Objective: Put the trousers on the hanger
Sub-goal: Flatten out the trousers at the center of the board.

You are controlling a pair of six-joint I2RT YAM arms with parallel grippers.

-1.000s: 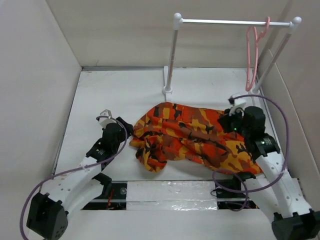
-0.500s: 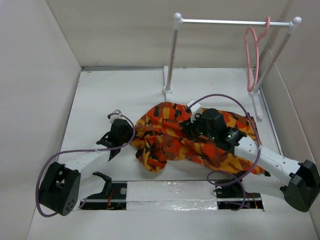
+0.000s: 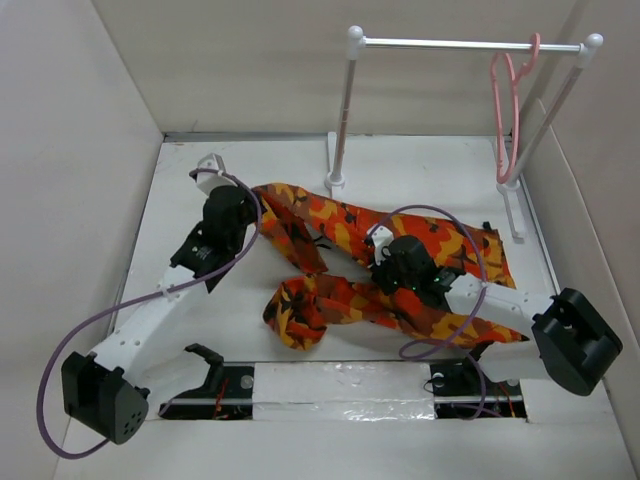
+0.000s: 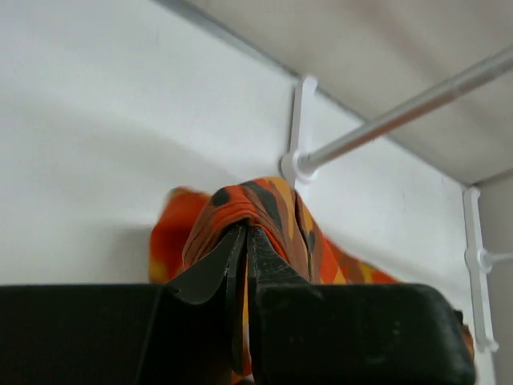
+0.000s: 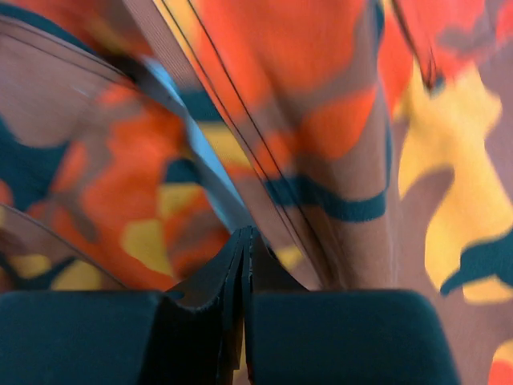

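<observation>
The camouflage-print trousers (image 3: pixel 345 225) lie partly stretched across the middle of the table, with one end drawn out to the back left. My left gripper (image 3: pixel 252 197) is shut on that end. In the left wrist view the fabric (image 4: pixel 272 204) folds over the closed tips of the left gripper (image 4: pixel 246 228). My right gripper (image 3: pixel 378 265) is down on the middle of the trousers. Its wrist view is filled with cloth (image 5: pixel 321 120), and the right gripper (image 5: pixel 244 233) is shut. The pink hanger (image 3: pixel 505 110) hangs from the rail at the back right, away from both grippers.
The white-and-silver rail stand (image 3: pixel 470 44) stands at the back, with one post foot (image 3: pixel 336 180) just behind the trousers. A post of the stand crosses the left wrist view. Beige walls enclose the table on three sides. Purple cables loop off both arms.
My left gripper has closed on an end of the trousers and pulled it back and left, stretching the cloth out. My right gripper has opened, then shut at the trousers' middle.
</observation>
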